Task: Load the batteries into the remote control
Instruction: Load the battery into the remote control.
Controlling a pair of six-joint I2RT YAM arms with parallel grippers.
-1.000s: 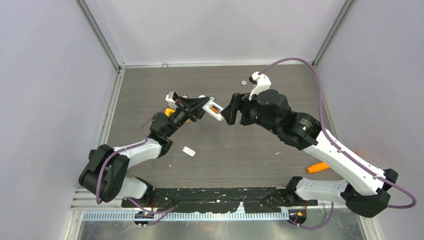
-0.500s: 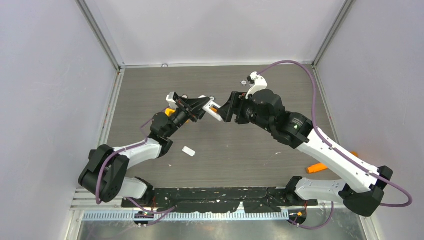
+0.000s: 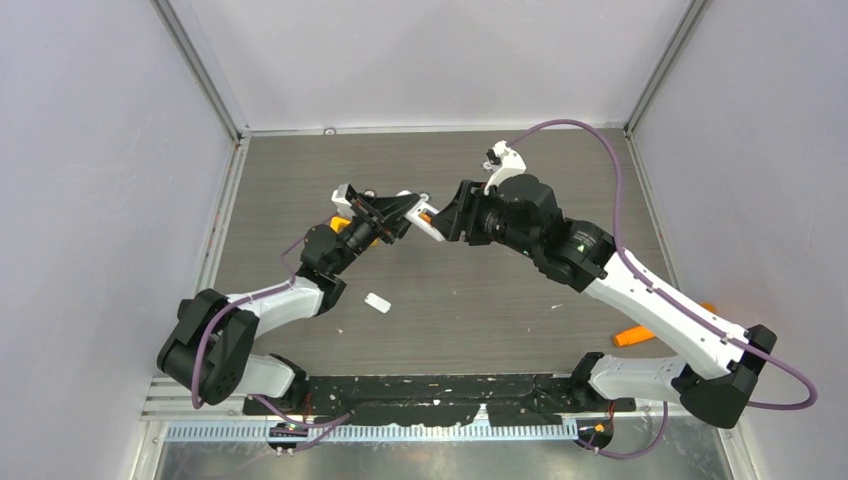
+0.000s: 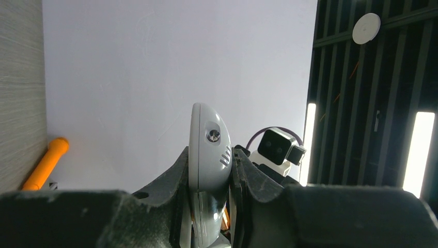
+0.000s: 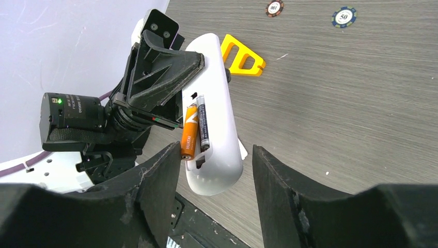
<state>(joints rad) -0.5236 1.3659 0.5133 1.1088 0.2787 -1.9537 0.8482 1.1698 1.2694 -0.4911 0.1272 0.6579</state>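
The remote control (image 5: 214,103) is held clear of the surface (image 3: 480,300), above its middle and somewhat nearer the far edge. It is pinched across its front and back faces by the left claw (image 4: 209,160), whose fingers are pressed against it on both sides. The remote's back is turned toward the right wrist camera, and the battery compartment is seen uncovered.

Two batteries lie side by side in this compartment. The orange battery (image 5: 189,132) is placed at the side nearer the left claw and is slightly tilted against the dark battery (image 5: 203,123), which lies straight along the remote. Whether the orange battery is fully seated cannot be told.

The right claw (image 5: 214,150) is spread, with one finger on each side of the remote's free end. A gap is seen between the remote and the finger on the dark battery's side; contact on the other side cannot be confirmed.

A flat yellow triangle (image 5: 241,57) and two round chips (image 5: 274,7) lie toward the far edge. A small white tab (image 3: 377,302) rests left of centre, and an orange stick (image 3: 636,335) lies near the right edge.
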